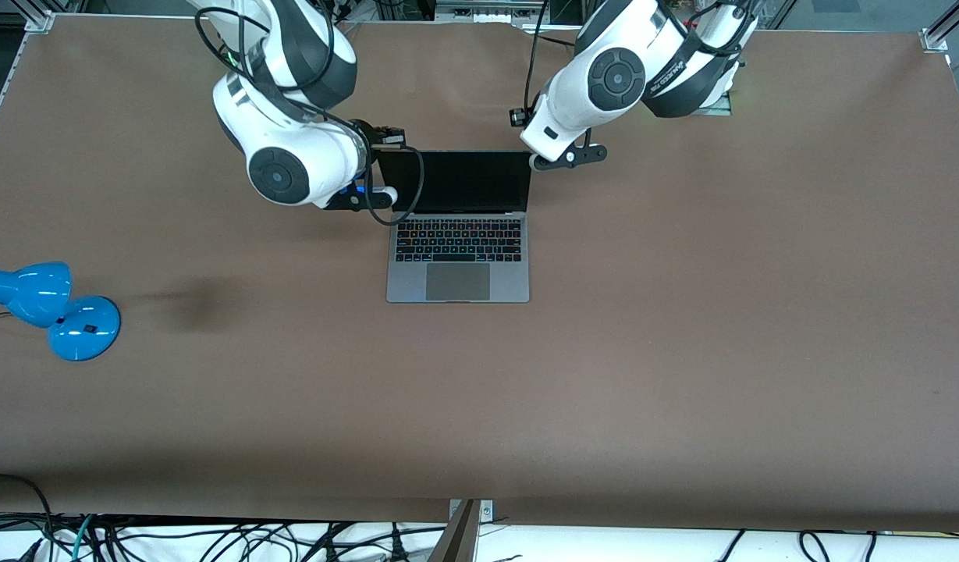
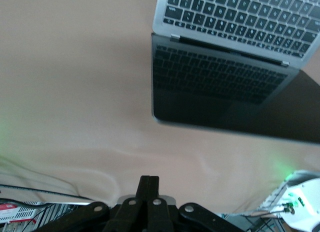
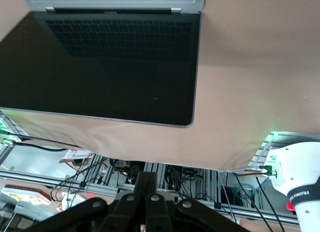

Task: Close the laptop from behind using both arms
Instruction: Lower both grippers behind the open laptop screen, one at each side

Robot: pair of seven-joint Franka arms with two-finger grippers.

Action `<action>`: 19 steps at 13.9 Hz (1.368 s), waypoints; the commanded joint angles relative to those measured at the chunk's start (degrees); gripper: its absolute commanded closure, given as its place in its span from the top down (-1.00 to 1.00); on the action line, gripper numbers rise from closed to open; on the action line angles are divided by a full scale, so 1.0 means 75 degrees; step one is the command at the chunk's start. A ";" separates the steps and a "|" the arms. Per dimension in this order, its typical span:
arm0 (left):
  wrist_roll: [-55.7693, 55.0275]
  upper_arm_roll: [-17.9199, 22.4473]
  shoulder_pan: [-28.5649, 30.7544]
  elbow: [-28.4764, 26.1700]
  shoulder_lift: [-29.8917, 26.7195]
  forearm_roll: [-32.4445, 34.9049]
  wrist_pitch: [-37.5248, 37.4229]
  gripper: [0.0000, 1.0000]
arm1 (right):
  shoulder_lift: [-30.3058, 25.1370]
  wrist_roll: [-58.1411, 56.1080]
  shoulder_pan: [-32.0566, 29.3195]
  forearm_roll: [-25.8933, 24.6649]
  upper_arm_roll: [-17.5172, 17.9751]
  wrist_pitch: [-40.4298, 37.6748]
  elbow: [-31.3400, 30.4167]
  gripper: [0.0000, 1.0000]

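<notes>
The laptop stands open in the middle of the table, its black screen facing the front camera. Both arms reach down at the lid's top edge from the robots' side. The right arm hangs at the lid corner toward its own end of the table, and the left arm at the other corner. The left gripper is shut on nothing, a short way above the laptop's screen. The right gripper is also shut and empty, just off the lid's top edge. Neither touches the lid.
A blue desk lamp lies near the right arm's end of the table. Brown table covering spreads all round the laptop. Cables and a metal frame run along the table edge by the robots' bases.
</notes>
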 commanded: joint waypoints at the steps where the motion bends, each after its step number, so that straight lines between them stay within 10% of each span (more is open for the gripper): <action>1: -0.0284 -0.0015 -0.0064 0.0044 0.0287 0.0304 0.0400 -1.00 | 0.0179 -0.0250 0.0009 0.0136 0.0056 -0.0052 -0.0156 -1.00; 19: -0.0553 0.0019 -0.0275 0.0067 0.1037 0.0855 0.1186 -1.00 | 0.0531 -0.0567 0.0221 -0.0626 0.0033 0.0909 -0.0462 -1.00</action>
